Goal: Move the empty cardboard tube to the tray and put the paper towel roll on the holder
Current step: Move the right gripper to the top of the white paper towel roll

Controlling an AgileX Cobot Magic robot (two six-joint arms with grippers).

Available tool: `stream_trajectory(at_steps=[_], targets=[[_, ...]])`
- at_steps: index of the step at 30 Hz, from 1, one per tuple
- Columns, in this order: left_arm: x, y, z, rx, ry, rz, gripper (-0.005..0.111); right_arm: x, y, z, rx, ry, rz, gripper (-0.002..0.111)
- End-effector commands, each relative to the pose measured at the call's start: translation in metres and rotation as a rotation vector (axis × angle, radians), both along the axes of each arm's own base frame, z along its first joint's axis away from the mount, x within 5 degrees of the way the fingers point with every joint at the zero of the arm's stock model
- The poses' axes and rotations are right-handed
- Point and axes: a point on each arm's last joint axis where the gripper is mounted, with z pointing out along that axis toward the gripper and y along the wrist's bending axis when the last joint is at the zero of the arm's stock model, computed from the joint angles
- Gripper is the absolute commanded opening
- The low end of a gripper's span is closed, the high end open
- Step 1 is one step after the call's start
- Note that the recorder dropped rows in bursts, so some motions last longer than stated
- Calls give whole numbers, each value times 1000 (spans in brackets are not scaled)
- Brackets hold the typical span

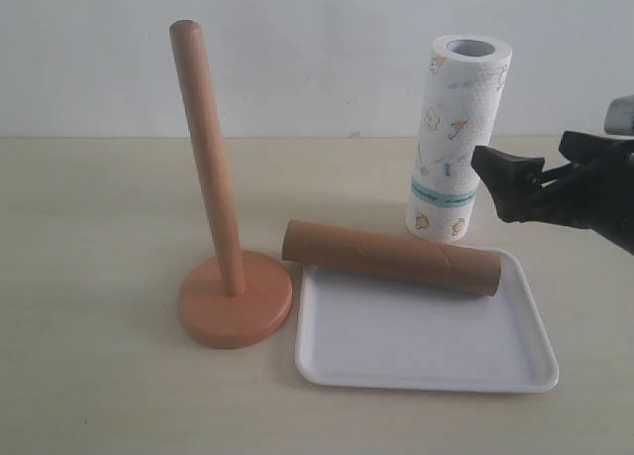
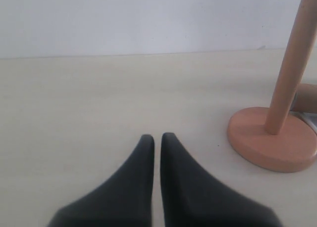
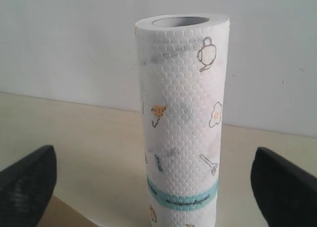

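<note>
White paper towel roll [image 3: 183, 133] stands upright toward the table [image 1: 99, 227]'s far edge. Right gripper [image 3: 153, 155], jaws spread wide and holding nothing, faces its side.

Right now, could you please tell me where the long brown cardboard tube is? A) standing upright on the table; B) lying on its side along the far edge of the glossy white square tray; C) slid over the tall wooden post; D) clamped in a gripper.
B: the cardboard tube lies on its side along the far rim of the white tray, with the wooden post bare.
</note>
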Motion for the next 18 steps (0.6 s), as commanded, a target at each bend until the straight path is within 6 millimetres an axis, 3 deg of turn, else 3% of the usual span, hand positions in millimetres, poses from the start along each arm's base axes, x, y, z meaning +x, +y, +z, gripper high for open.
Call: stream_trajectory(at_steps=[1,18], targets=[[0,0,-1,2,-4,1,4,19,1,3,-36,-48,8,105],[0,0,-1,3,-2,1,4,91,14,-16,-123,-165,105,105]])
